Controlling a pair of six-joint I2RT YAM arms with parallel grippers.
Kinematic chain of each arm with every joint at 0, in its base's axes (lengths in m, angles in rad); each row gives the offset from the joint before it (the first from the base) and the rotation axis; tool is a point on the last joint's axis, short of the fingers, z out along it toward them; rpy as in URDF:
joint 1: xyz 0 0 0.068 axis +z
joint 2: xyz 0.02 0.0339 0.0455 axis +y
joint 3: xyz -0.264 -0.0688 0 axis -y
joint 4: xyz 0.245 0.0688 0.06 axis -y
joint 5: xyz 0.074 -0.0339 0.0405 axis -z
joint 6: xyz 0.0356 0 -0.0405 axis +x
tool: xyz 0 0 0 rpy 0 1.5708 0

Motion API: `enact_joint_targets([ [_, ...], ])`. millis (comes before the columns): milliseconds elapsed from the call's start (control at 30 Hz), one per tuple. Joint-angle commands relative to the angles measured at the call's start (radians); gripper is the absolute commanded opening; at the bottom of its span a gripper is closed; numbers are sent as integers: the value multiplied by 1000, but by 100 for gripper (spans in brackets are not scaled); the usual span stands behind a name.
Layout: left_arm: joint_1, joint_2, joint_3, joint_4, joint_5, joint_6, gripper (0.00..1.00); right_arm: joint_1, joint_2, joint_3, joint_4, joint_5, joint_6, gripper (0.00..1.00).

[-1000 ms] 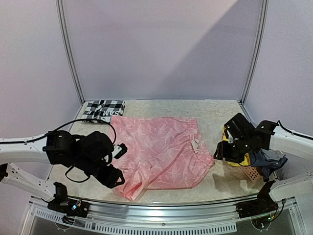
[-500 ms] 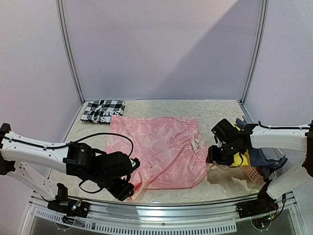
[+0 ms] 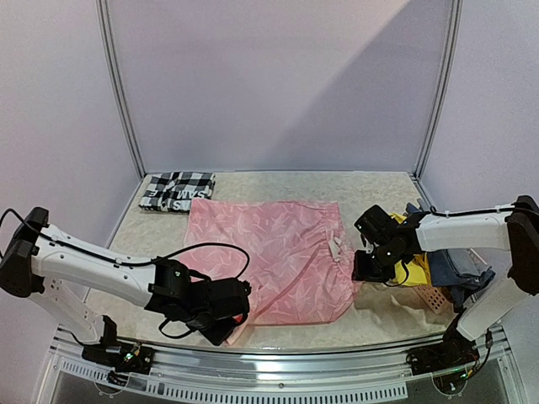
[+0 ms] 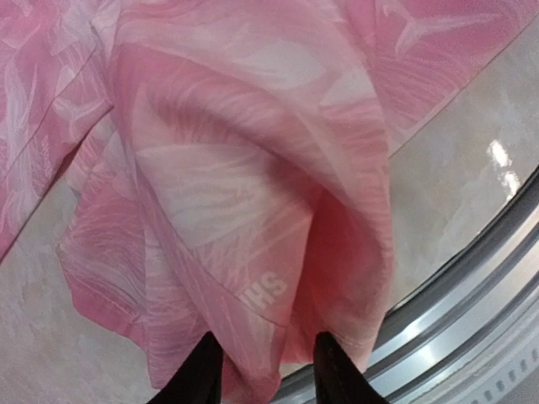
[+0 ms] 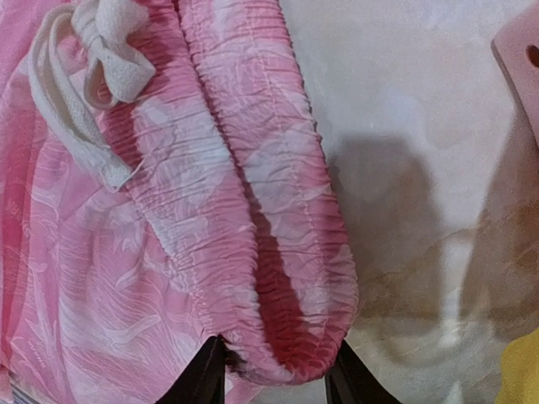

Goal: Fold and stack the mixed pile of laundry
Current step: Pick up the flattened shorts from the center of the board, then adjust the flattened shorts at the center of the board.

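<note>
1. Pale speckled tabletop (image 3: 379, 189) between lilac walls carries the work, and the pink leaf-patterned cloth shorts (image 3: 269, 252) lie spread across its middle.
2. Within the last second both arms have come down onto the shorts' near edge, jaws narrowing.
3. Our left end effector (image 4: 269, 370) straddles the bunched near-left hem, its jaws still closing around the cloth. Our right end effector (image 5: 274, 374) straddles the near end of the waistband; we cannot tell whether it pinches yet.
4. We judge a fold of the shorts is starting.
5. The folded black-and-white checked shirt (image 3: 177, 190) sits at the shorts' far-left corner. The bright yellow garment (image 3: 417, 269) and blue-grey garment (image 3: 463, 268) wait to their right.
6. Bare surface beyond the shorts gives room, but the silver metal rail (image 3: 278, 349) crowds their near hem.
</note>
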Motion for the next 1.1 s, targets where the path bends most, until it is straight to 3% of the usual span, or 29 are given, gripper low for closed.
enact_joint_targets([
  [0,-14,53,33,25,-57,24,27,4,36,23,29,12,-12,36],
  [133,-12,56,50,9,-91,36,0,3,51,29,23,15,-20,25],
  [367,57,-106,70,-120,-142,36,0,3,42,40,-9,13,-34,0],
  [533,155,-255,48,-168,-111,49,0,4,-11,60,-67,-20,-32,0],
  [667,332,-335,-19,-159,32,63,0,4,-59,78,-136,-60,-18,0],
  [933,668,-272,-68,-169,178,96,0,4,-111,78,-176,-105,28,0],
  [1000,711,-233,-40,-187,167,88,7,4,-107,81,-175,-112,30,0],
  [1067,719,-195,18,-226,146,84,27,4,-96,88,-175,-119,30,0],
])
